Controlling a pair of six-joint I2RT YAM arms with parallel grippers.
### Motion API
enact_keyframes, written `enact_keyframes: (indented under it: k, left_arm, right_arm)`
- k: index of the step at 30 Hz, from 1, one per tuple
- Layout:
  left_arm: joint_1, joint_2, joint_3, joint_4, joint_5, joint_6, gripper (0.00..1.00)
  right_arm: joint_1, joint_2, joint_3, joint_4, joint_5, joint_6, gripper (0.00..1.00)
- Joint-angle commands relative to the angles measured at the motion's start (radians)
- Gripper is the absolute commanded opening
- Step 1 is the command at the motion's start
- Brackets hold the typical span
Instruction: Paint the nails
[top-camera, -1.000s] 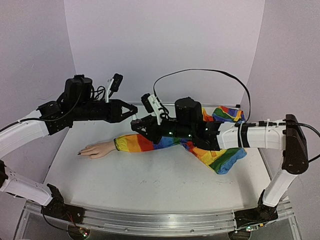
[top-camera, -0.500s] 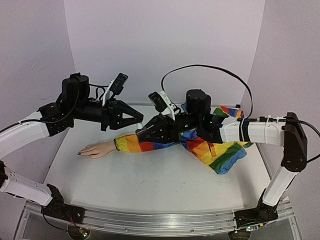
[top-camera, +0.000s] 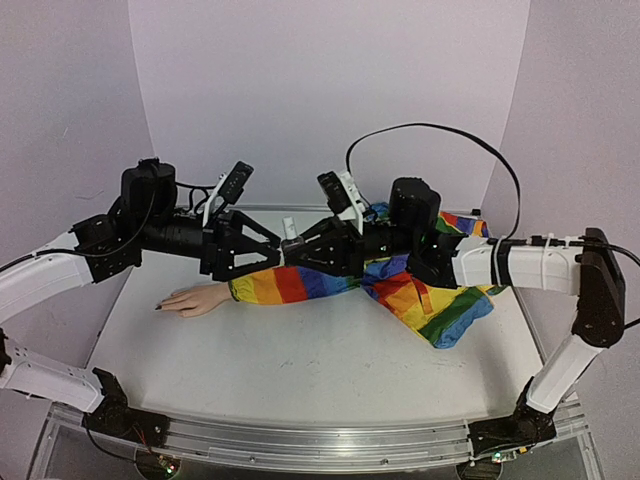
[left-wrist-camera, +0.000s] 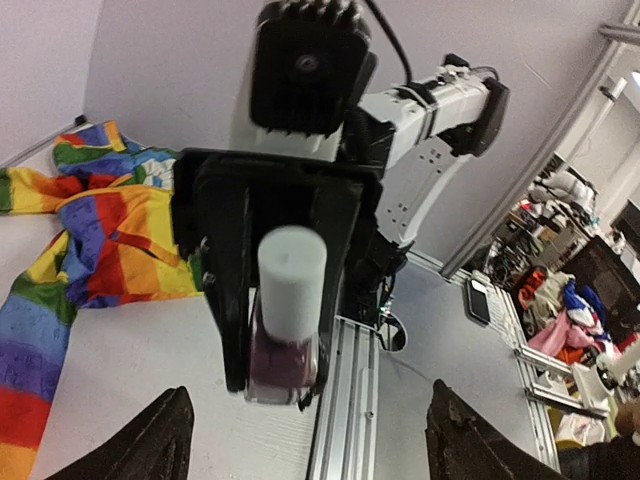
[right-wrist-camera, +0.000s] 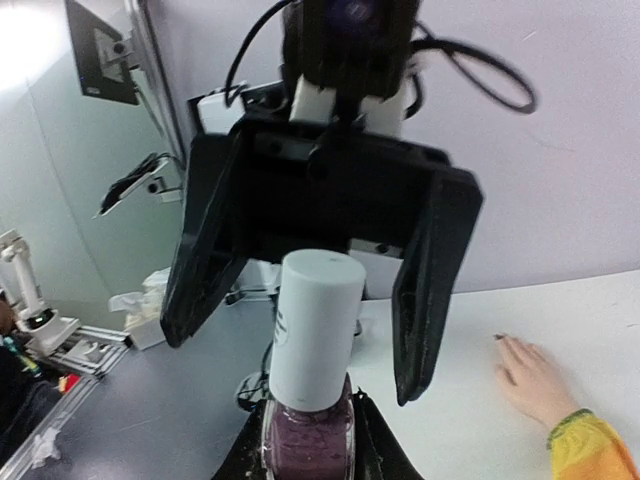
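My right gripper (right-wrist-camera: 308, 442) pinched polish bottle (right-wrist-camera: 309, 345), white cap outward. My left gripper (left-wrist-camera: 305, 440) spread wide, facing cap. Mannequin hand (top-camera: 196, 298) at 8 o'clock below; one nail (top-camera: 157, 307) dark.

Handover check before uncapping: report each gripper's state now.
Left gripper: open, holding nothing.
Right gripper: shut on the polish bottle.

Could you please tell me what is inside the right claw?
A small glass bottle of purple polish with a white cylindrical cap, gripped at its body by the right claw. Its fingers cover the bottle's sides.
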Motion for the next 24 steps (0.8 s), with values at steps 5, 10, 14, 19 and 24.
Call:
enact_keyframes:
  k: [5, 10, 14, 19, 24]
  left_arm:
    - [0.017, -0.102, -0.001, -0.033, -0.326, -0.156, 0.91]
    - [0.017, -0.033, 0.076, -0.074, -0.456, -0.266, 0.78]
    - [0.017, 0.036, 0.125, -0.094, -0.466, -0.279, 0.66]
    - [0.017, 0.052, 0.135, -0.094, -0.501, -0.282, 0.58]
    - [0.017, 0.077, 0.145, -0.094, -0.496, -0.286, 0.50]
  right_arm:
    - [0.012, -0.086, -0.010, -0.134, 0.440, -0.168, 0.00]
    - [0.089, -0.048, 0.032, -0.202, 0.817, -0.200, 0.00]
    - [0.137, -0.006, 0.081, -0.245, 0.983, -0.231, 0.00]
    - [0.171, 0.017, 0.107, -0.273, 1.037, -0.260, 0.00]
    - [0.183, 0.026, 0.115, -0.279, 1.042, -0.271, 0.00]
